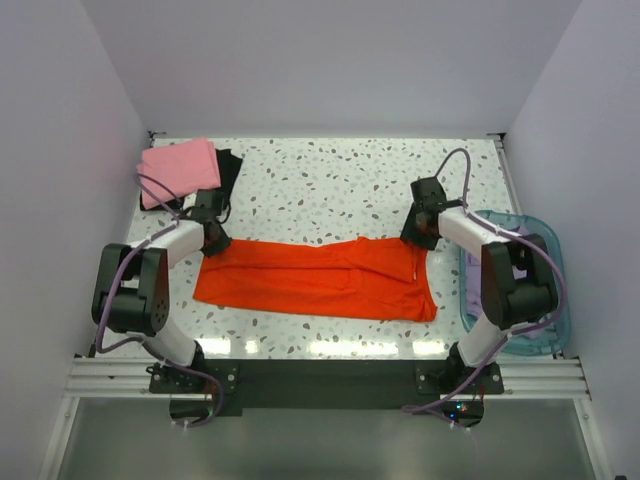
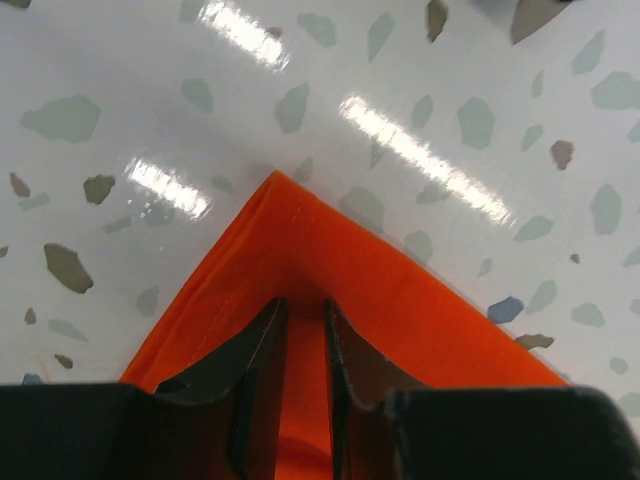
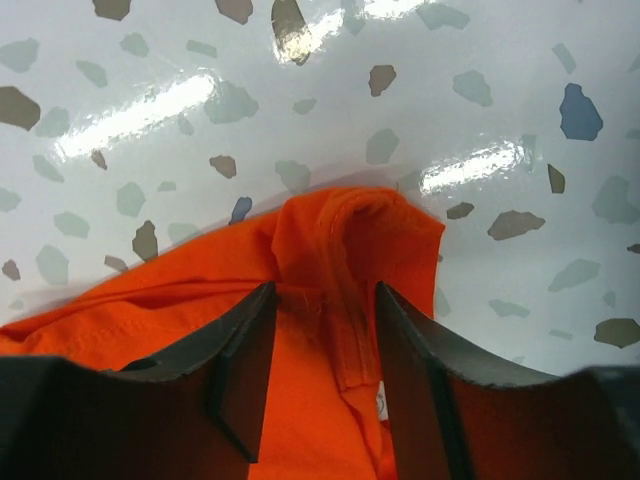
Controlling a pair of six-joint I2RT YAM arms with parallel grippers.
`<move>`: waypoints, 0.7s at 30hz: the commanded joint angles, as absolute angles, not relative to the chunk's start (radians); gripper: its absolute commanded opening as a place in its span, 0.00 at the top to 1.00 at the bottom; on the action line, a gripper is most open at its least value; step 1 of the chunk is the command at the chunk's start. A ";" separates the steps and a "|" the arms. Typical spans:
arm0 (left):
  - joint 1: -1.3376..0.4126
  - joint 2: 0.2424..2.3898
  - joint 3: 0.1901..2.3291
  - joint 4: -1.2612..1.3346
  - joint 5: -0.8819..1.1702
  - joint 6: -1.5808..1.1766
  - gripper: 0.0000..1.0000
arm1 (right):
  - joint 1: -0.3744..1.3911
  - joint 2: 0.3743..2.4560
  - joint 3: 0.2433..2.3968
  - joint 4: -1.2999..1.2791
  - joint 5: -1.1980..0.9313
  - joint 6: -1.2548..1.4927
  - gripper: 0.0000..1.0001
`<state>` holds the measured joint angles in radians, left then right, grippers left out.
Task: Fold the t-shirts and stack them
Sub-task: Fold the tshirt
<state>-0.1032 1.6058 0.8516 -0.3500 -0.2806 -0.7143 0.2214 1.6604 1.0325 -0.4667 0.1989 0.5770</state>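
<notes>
Hidden: black t-shirt [image 1: 231,165] mostly under the folded pink t-shirt [image 1: 178,168], far-left table [image 1: 350,180] corner; lavender t-shirt [image 1: 467,287] barely shows in the blue basket [image 1: 545,225], behind the right arm.
Orange-red t-shirt [image 1: 320,275]: folded strip across mid-table.
Left end effector [image 2: 302,305]: on its far-left corner, jaws a narrow slit apart, gripping nothing.
Right end effector [image 3: 322,290]: far-right corner, jaws half apart astride a raised fold, unclamped.

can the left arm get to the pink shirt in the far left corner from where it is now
Probably yes. The left gripper sits at the orange-red t-shirt's far left corner, just short of the folded pink t-shirt, and nothing stands between them or lies on top of it.
</notes>
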 commanded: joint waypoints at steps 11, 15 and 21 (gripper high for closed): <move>-0.092 1.838 1.075 -0.328 -0.305 -0.738 0.78 | 0.164 1.877 1.241 -0.420 0.158 0.612 0.95; -0.072 1.882 1.167 -0.356 -0.301 -0.739 0.78 | 0.147 1.943 1.340 -0.437 0.140 0.598 0.97; -0.048 1.849 1.149 -0.345 -0.279 -0.729 0.75 | 0.127 1.933 1.388 -0.456 0.117 0.569 0.73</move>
<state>-0.0696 1.8671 1.1526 -0.3321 -0.2886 -0.7223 0.1375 1.9625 1.3487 -0.4545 0.1314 0.5919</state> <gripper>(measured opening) 0.239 0.225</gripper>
